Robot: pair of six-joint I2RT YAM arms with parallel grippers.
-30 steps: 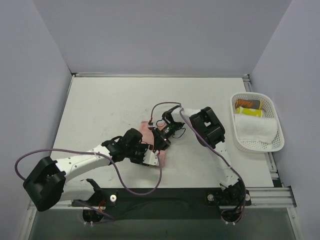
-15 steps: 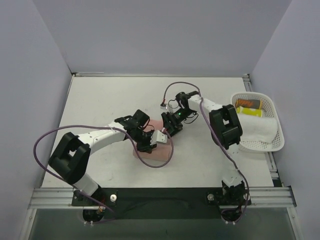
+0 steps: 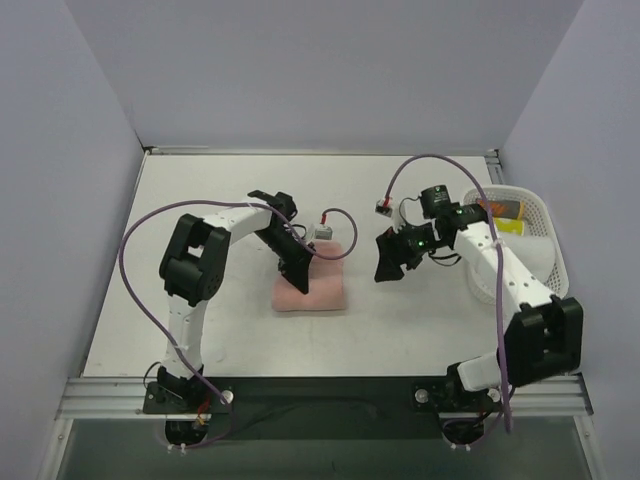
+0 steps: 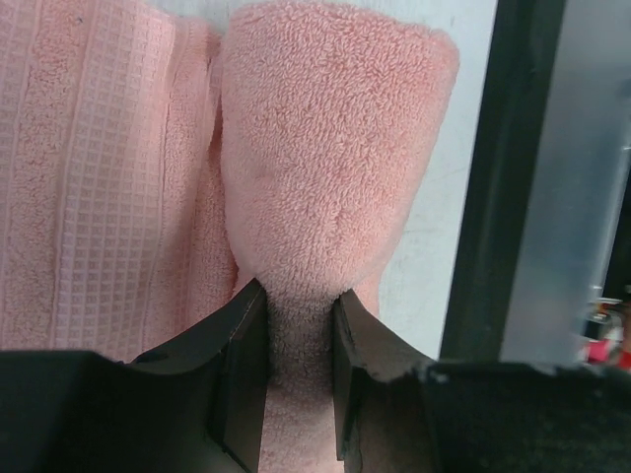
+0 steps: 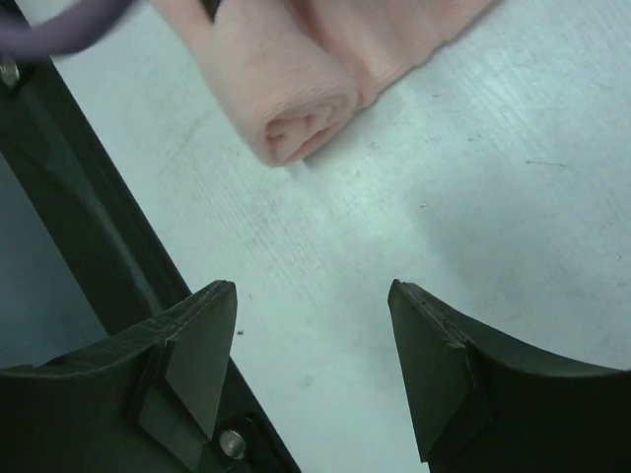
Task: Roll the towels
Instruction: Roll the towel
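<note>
Lavender walls close in a white table [image 3: 200, 260] in the overhead view. The salmon-pink towel [image 3: 318, 293] lies near the middle of the table, partly rolled, with its rolled part on the side toward the arm bases. The left arm arches over from the left, and the left gripper [image 3: 298, 277] comes down on the left portion of that towel. The right gripper [image 3: 388, 258] hangs just to the right of the towel, apart from it, with nothing in it. At the right edge of the table stands a white mesh basket [image 3: 535, 197]. It holds the white towel [image 3: 540, 256], rolled up, with a yellow item [image 3: 497, 222] and an orange-brown item [image 3: 497, 208] behind it.

From the left wrist, the two dark fingers [image 4: 242, 335] of the left gripper [image 4: 301, 305] are drawn close together and pinch the narrow part of the salmon-pink towel's [image 4: 325, 168] rolled portion, which fans out wider above them. Flat pink cloth with a woven grid band lies to the left of the roll. Bare table [image 4: 444, 227] shows to the right.

From the right wrist, the right gripper [image 5: 311, 291] has its fingers [image 5: 202, 345] spread wide, with only the bare table [image 5: 444, 177] between them. The salmon-pink towel [image 5: 286, 108] lies beyond the fingertips, clear of them, and the end of its roll shows a tight spiral.
</note>
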